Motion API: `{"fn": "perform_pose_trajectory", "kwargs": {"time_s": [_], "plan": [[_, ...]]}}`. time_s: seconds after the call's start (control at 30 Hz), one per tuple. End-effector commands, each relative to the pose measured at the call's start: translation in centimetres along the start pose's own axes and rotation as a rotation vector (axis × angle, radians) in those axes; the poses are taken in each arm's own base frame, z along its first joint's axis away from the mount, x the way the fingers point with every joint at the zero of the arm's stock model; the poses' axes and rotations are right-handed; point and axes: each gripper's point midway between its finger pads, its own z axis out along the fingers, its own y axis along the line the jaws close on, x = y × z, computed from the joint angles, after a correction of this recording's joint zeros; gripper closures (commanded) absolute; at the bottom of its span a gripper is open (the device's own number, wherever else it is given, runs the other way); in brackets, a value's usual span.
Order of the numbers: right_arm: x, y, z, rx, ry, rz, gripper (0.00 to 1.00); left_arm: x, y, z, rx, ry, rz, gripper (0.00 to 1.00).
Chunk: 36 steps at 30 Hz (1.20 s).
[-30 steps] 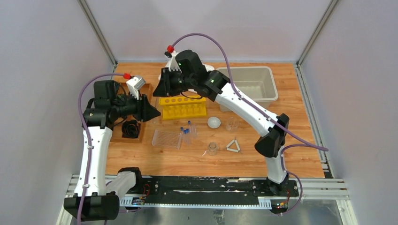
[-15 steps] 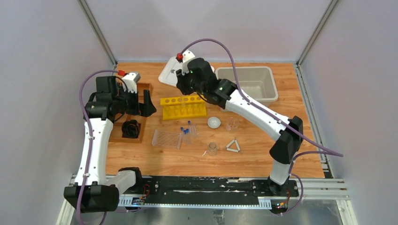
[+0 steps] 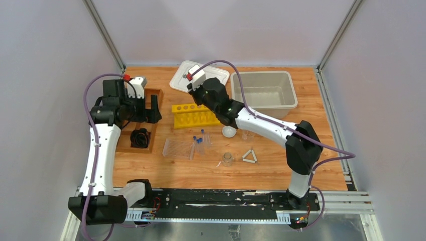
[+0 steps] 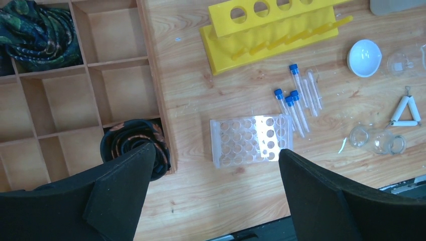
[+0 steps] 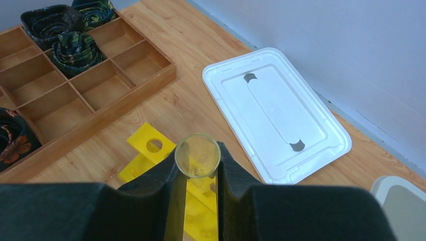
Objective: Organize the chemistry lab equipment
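My right gripper (image 5: 197, 161) is shut on a clear glass tube (image 5: 197, 154), seen end-on from its open rim, and hangs over the yellow tube rack (image 3: 196, 116). High over the table by the wooden tray's edge, my left gripper (image 4: 216, 148) stands wide open and empty. In front of the yellow rack lie a clear plastic rack (image 4: 251, 140), four blue-capped tubes (image 4: 294, 103), a white dome-shaped piece (image 4: 364, 57), a white triangle (image 4: 406, 111) and two glass beakers (image 3: 227, 159) (image 3: 248, 133).
A wooden compartment tray (image 4: 120, 90) with rolled dark fabric (image 4: 135, 145) sits at the left. A white lid (image 5: 274, 113) lies at the back, with a beige bin (image 3: 263, 103) to its right. The table's front edge runs some way below the clear rack.
The left gripper has opened wide and drawn back to the left. The right arm has swung right and down with the tube, uncovering the white lid behind it.
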Motion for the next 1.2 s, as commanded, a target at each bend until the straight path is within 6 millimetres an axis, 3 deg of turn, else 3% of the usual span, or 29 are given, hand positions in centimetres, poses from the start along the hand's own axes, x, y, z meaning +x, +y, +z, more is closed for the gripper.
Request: {"fn": "perform_pose_trajectory", "kwargs": {"time_s": [0.0, 0.67, 1.17], "plan": [[-0.9, -0.9, 0.8, 0.041, -0.092, -0.013, 1.0, -1.3, -0.1, -1.5, -0.016, -0.058, 0.005, 0.0], [4.0, -1.3, 0.6, 0.068, -0.02, 0.032, 1.0, -1.3, 0.1, -1.4, -0.024, -0.057, 0.013, 0.0], [8.3, -0.3, 2.3, 0.063, 0.01, 0.056, 1.0, -1.5, 0.2, -1.8, -0.036, -0.07, 0.035, 0.0]]}}
